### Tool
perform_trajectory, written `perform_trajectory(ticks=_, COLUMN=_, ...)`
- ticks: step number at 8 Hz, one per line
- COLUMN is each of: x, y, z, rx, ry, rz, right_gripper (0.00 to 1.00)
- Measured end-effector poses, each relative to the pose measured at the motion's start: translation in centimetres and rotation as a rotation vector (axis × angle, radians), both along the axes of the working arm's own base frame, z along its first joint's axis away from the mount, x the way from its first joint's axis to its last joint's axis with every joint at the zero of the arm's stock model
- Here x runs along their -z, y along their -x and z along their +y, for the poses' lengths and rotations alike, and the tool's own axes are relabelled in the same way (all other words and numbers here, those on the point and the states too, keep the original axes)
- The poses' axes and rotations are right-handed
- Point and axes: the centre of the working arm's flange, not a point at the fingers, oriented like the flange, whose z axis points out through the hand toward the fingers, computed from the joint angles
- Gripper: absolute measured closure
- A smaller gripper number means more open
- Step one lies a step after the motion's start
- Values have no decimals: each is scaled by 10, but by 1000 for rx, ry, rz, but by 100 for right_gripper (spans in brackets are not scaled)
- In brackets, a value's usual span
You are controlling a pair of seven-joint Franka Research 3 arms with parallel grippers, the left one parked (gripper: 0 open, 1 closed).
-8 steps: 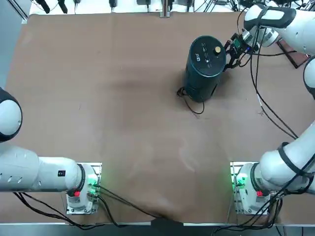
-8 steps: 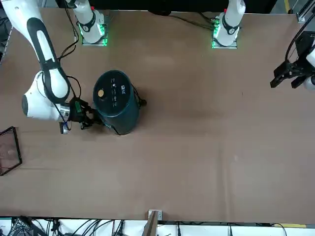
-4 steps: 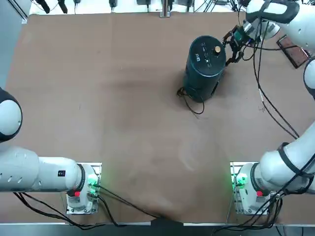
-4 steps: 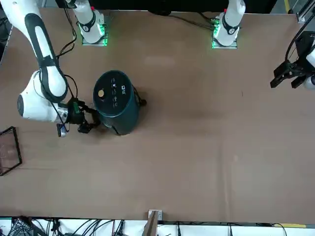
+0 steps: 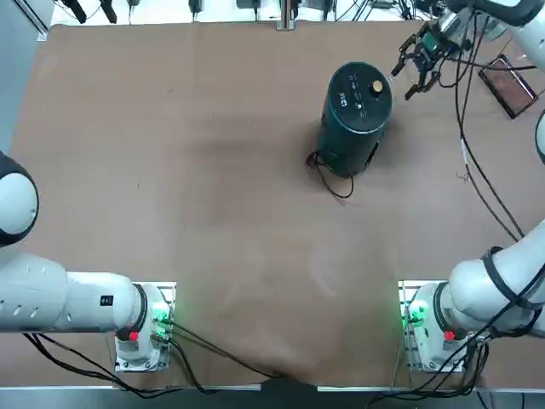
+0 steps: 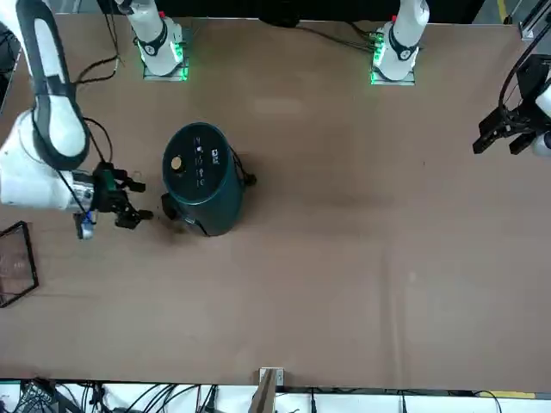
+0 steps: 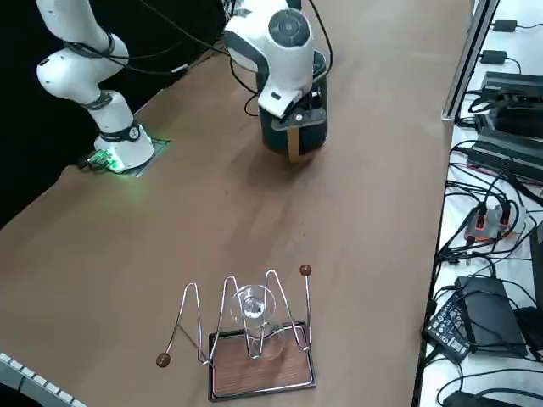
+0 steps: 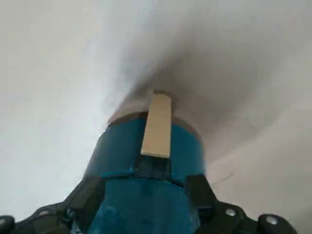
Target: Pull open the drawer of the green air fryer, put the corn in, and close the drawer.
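Green air fryer (image 5: 356, 106) upright near the desk's far right corner, drawer (image 7: 294, 136) shut, pale handle strip facing the right gripper (image 5: 416, 63), claw just beside the fryer, apart from it, fingers spread open and empty, corn not visible anywhere.

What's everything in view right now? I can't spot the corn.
green air fryer: one, dark green, standing far right of table centre
knob: one, yellow, on the fryer's top
drawer handle: one, tan, on the fryer's side facing the gripper
cord: one, black, trailing from the fryer
wire rack: one, wooden base, table's right edge
glass: one, clear, on the rack
table: brown
corn: none visible
right gripper: open, apart from the fryer
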Motion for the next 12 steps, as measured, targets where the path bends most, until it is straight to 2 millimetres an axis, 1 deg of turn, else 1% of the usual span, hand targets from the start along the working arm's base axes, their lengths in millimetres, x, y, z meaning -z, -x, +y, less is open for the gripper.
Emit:
perform_trajectory(ticks=2, x=-56, y=-6, z=-6, rx=-170, ry=78, rz=-63, right_gripper=0)
perform_trajectory(ticks=4, x=-109, y=-12, z=-15, rx=-379, ry=141, rz=-179, right_gripper=0)
perform_trajectory(ticks=6, x=-146, y=-7, z=-25, rx=-595, ry=231, rz=-271, right_gripper=0)
perform_trajectory(ticks=8, x=-184, y=4, z=-30, rx=-788, ry=270, rz=-357, right_gripper=0)
perform_trajectory(ticks=9, x=-202, y=10, z=-33, rx=-846, ry=280, rz=-393, right_gripper=0)
perform_trajectory(ticks=11, x=-236, y=18, z=-31, rx=-876, ry=313, rz=-451, right_gripper=0)
perform_trajectory(ticks=12, x=-245, y=23, z=-32, rx=-874, ry=324, rz=-450, right_gripper=0)
